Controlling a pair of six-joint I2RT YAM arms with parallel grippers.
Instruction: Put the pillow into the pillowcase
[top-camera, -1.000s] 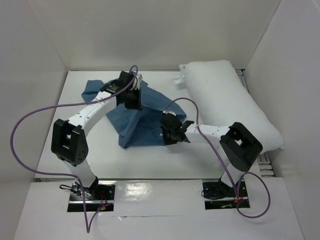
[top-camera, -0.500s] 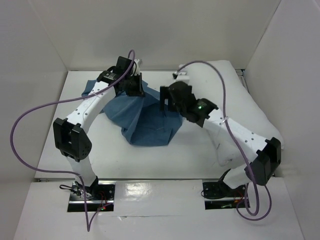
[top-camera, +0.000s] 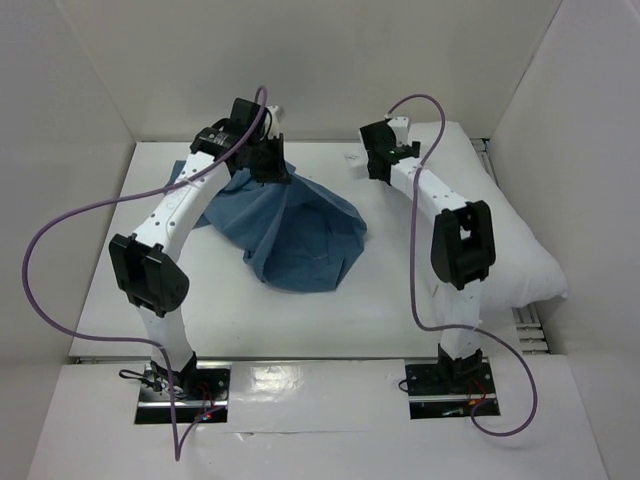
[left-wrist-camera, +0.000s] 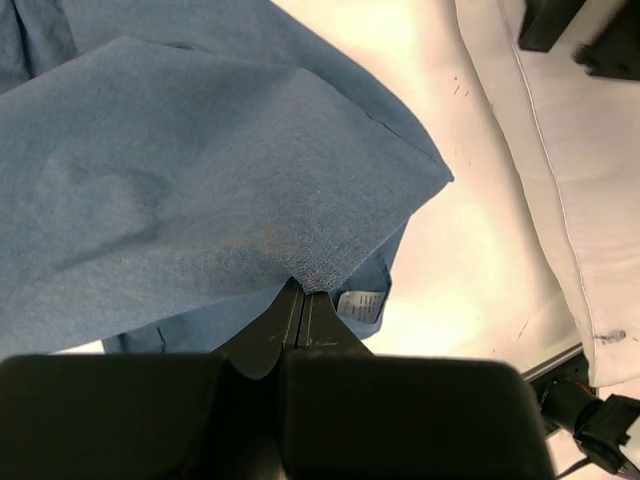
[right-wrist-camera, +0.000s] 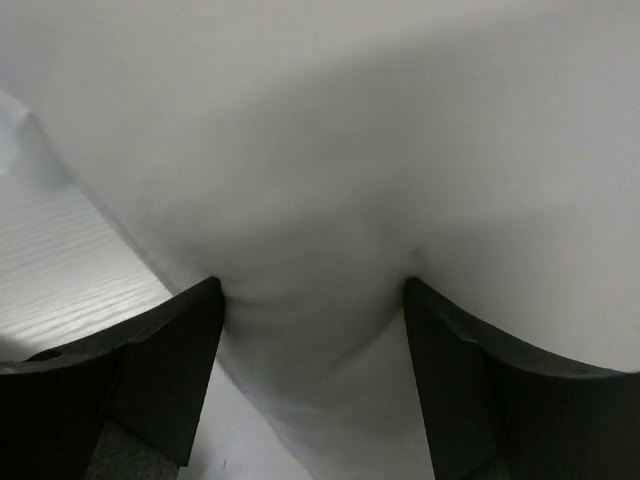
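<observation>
Since a second ago the left arm (top-camera: 185, 205) has drawn back toward eleven o'clock, hauling the pillowcase (top-camera: 295, 230) up with it. The right arm (top-camera: 440, 205) has left the middle of the tabletop (top-camera: 110, 250) for the pillow's (top-camera: 510, 230) far corner near one o'clock, spreading its jaws on the way.

The left jaws are pinched shut on the pillowcase's hem, just by a small white label (left-wrist-camera: 360, 303). The blue cloth hangs from them like a tent, its skirt spread on the tabletop between ten and twelve o'clock. Whether one layer or both is caught cannot be told.

The pillow lies along the right side, from one o'clock down to four, clear of the pillowcase. The right jaws stand wide open astride its far edge, the white bulk swelling between them, not yet squeezed.

Likely troubles, judged from here:
- If the left jaws hold both layers, the mouth stays shut and the pillow has nowhere to go.
- A shallow bite by the right jaws could take only loose fabric and slip once the plump pillow drags.
- A tug could pull the hem out of its thin pinch.
- Both wrists work at twelve and one o'clock and could knock each other.
</observation>
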